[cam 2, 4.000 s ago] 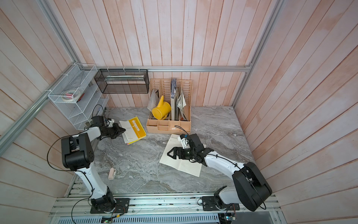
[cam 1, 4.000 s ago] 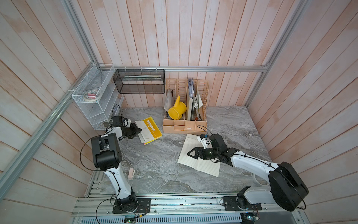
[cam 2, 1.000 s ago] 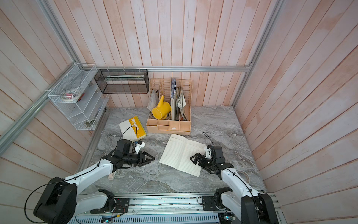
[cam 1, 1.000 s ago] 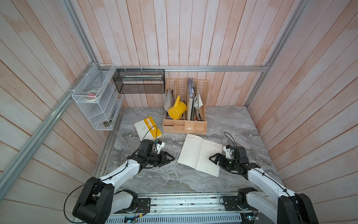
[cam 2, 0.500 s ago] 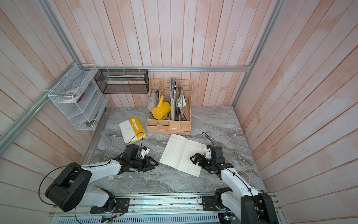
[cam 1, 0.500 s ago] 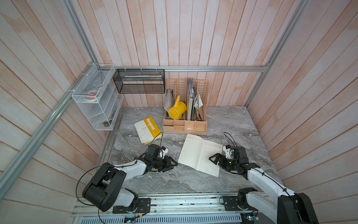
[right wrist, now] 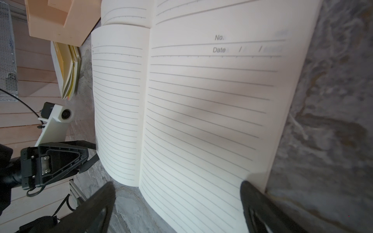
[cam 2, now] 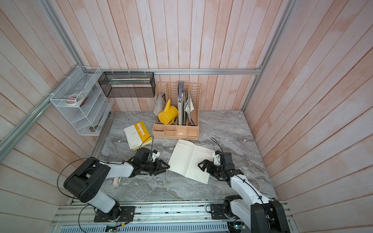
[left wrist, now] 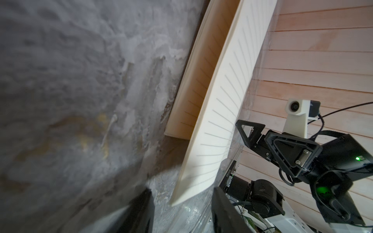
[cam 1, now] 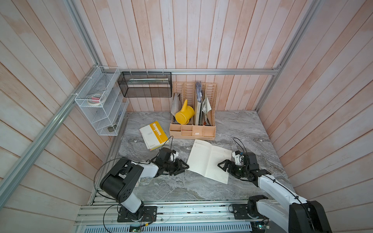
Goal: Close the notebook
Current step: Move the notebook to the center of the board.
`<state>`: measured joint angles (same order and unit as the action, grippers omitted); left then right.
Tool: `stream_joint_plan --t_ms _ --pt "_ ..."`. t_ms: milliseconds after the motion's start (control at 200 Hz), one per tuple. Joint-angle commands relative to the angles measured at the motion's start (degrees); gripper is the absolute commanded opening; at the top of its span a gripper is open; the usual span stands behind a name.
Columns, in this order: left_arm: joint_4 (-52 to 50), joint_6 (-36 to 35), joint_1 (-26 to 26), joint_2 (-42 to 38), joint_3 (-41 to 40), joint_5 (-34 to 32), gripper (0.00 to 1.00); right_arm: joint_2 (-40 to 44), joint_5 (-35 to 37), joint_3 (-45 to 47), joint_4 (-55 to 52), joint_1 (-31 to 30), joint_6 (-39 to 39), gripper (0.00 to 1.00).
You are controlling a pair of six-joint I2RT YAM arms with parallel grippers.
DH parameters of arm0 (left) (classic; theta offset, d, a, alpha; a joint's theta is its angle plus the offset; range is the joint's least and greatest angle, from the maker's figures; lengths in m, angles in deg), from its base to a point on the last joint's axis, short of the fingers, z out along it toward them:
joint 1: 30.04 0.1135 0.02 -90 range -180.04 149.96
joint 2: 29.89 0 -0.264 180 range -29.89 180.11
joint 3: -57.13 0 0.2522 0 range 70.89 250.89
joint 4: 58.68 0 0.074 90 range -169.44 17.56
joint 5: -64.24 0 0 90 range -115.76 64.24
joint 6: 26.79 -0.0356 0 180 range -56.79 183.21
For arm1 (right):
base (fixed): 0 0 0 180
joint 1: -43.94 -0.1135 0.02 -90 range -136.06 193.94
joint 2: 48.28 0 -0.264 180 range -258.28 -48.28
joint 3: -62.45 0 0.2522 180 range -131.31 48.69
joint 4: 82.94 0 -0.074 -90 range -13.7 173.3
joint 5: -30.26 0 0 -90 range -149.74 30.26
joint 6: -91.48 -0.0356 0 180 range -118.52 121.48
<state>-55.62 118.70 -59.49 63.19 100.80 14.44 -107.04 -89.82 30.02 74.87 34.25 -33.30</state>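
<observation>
The notebook [cam 1: 210,161] [cam 2: 191,161] lies open on the grey marble table, cream lined pages up. My left gripper [cam 1: 184,168] [cam 2: 165,167] is low at the left page's outer edge, near its front corner. In the left wrist view its jaws [left wrist: 181,211] stand open and the raised page corner [left wrist: 191,181] sits just ahead of the gap, not gripped. My right gripper [cam 1: 222,166] [cam 2: 201,165] hovers over the right page, open. In the right wrist view [right wrist: 177,205] the wide jaws span the notebook [right wrist: 201,111], and one finger [right wrist: 254,201] is at the page's outer edge.
A yellow-covered book stack [cam 1: 154,135] lies behind the left arm. A beige desk organizer [cam 1: 192,131] holding a yellow watering can [cam 1: 184,116] stands just behind the notebook. A white wire shelf [cam 1: 101,107] and a black mesh basket [cam 1: 145,86] hang on the walls.
My left gripper has slid right along the table up to the notebook's left edge. The right arm has moved right and lower, and the notebook has stayed where it was.
</observation>
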Motion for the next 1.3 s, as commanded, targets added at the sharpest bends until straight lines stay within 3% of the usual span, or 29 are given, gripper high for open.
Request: stream_joint_plan --t_ms 0,220,360,780,1075,1295 --pt "2.9 1.2 -0.2 0.9 0.8 -0.8 0.46 0.4 -0.4 0.2 -2.4 0.1 0.8 0.98" --pt "6.7 3.3 -0.3 0.9 -0.4 -0.7 0.12 -0.1 -0.7 0.2 -2.2 0.1 0.9 0.98" --pt "7.5 4.8 -0.2 0.2 -0.9 0.2 0.00 0.1 -0.7 -0.1 -2.5 0.1 1.0 0.98" --pt "0.9 6.3 -0.3 -14.0 0.5 1.6 0.00 -1.3 7.1 -11.9 -11.1 -0.1 5.4 0.98" --pt "-13.4 3.9 1.0 -25.7 4.6 -3.1 0.00 -3.8 6.7 -14.9 -8.6 -3.5 3.4 0.98" --pt "-27.6 -0.5 5.4 -33.9 6.9 -5.5 0.00 -6.5 4.5 -14.1 -2.0 -7.8 0.8 0.98"
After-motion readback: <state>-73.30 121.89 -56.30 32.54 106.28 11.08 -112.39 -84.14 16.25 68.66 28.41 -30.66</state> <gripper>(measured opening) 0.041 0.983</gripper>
